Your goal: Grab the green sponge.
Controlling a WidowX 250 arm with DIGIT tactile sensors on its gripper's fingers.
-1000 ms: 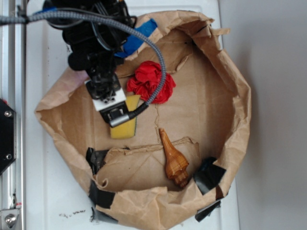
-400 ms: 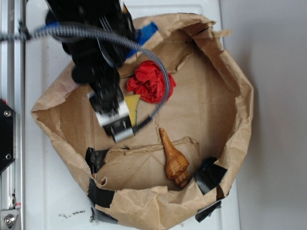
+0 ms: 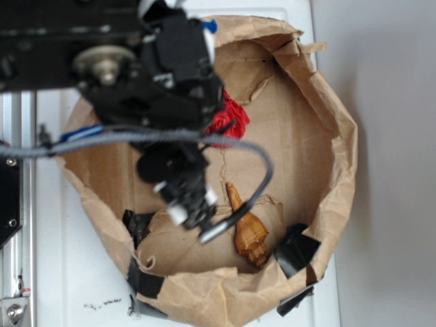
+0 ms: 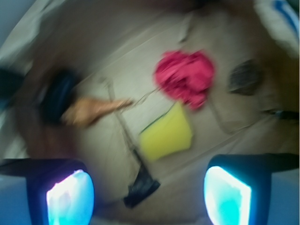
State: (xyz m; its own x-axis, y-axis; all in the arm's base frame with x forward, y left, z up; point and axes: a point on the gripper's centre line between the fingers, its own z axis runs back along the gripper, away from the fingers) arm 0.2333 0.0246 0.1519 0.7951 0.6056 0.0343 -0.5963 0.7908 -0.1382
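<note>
1. Right now the gripper [image 4: 149, 187] is spread wide and holds nothing. In the wrist view its two fingers [image 4: 70, 197] glow at the bottom corners with a big empty gap between them.

2. Down on the brown paper lies the green sponge [image 4: 166, 137], a yellow block with a thin dark green edge. It sits just below the red cloth ball [image 4: 185, 77] and is not between the fingers. In the exterior view the arm hides it, so I cannot see it there.

3. One thing could go wrong: the red ball is very close to the sponge. If the gripper comes down a bit too high up the picture, it may pinch the cloth too, or only the cloth.

4. Another: the wrist picture is blurry, so the arm seems to be moving fast. A fast drop could land beside the sponge and just push it away.

5. Also, the paper bag [image 3: 334, 122] is soft and wrinkly. A finger could catch a fold and drag the paper, and the sponge would slide with it.

6. The brown seashell [image 3: 246, 228] is off to one side and looks safe.

7. Compared with a second ago, the arm has risen toward the camera and looks much bigger. Back then the gripper was low, right on top of the sponge. Now it is up high and the sponge was left behind.
</note>
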